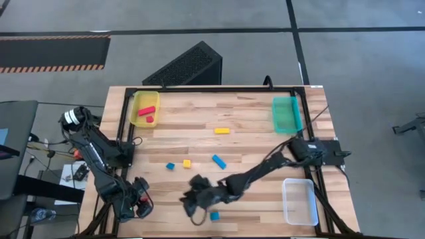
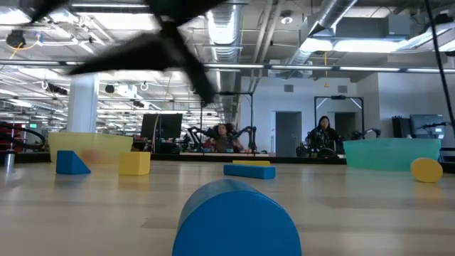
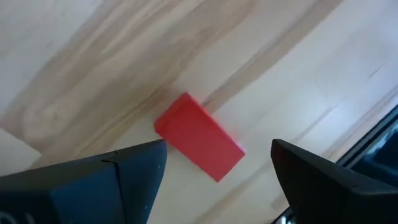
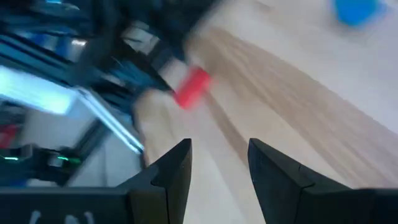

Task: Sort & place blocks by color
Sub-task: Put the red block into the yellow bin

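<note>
With its fingers spread wide and empty, the left gripper (image 3: 217, 180) hangs directly over a small red rectangular block (image 3: 199, 138) lying skewed between them, so closing unaligned could twist it aside.

A large open robotics lab or industrial workspace. Exposed silver ducts (image 2: 334, 18) and strip lights run across the high ceiling. Beyond the wooden worktop (image 1: 246, 143), people (image 2: 323, 135) sit at benches with monitors (image 2: 160, 128) and other robot arms. The floor is grey concrete with a hazard-striped mat (image 1: 53, 52).
</note>
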Robot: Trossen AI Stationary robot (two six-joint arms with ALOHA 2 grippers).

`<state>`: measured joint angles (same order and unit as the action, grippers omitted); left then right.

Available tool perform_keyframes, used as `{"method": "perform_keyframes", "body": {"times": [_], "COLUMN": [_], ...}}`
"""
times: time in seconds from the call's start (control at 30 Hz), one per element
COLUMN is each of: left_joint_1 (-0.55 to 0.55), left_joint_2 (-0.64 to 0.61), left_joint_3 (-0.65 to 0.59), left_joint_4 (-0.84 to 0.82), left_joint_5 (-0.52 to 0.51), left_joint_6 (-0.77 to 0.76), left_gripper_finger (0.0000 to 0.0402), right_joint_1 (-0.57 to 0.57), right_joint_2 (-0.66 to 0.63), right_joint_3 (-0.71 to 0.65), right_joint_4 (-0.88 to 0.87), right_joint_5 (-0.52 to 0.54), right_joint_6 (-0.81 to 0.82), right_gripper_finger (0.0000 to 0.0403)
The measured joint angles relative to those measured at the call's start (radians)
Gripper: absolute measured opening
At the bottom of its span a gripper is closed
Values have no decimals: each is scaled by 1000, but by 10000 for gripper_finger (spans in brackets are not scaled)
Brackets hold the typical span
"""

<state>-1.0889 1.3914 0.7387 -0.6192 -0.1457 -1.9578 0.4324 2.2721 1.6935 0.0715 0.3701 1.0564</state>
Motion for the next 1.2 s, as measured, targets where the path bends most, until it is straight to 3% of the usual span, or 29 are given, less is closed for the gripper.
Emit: {"method": "perform_keyframes", "body": {"times": [0.17, 0.33, 0.5, 0.67, 0.83, 1.03, 1.2], "left_joint_1": [-3, -3, -3, -3, -2, -2, 7], "left_joint_2": [0, -29, -148, -285, -396, -412, -385], "left_joint_3": [0, 0, 33, 114, 126, 126, 125], "left_joint_4": [0, -62, -242, -543, -658, -664, -702], "left_joint_5": [49, 138, 97, -40, -140, -177, -178], "left_joint_6": [67, 116, 106, 80, 25, 23, 24], "left_gripper_finger": [275, 275, 275, 266, 254, 240, 236], "right_joint_1": [-45, -80, -97, -104, -127, -165, -188], "right_joint_2": [159, 318, 452, 486, 518, 514, 513], "right_joint_3": [207, 464, 645, 638, 638, 641, 641], "right_joint_4": [-20, -23, -44, 72, 108, 84, 176], "right_joint_5": [-27, -138, -164, -173, -319, -353, -460], "right_joint_6": [-283, -524, -739, -962, -1199, -1222, -1225], "right_gripper_finger": [179, 200, 245, 296, 350, 366, 360]}}
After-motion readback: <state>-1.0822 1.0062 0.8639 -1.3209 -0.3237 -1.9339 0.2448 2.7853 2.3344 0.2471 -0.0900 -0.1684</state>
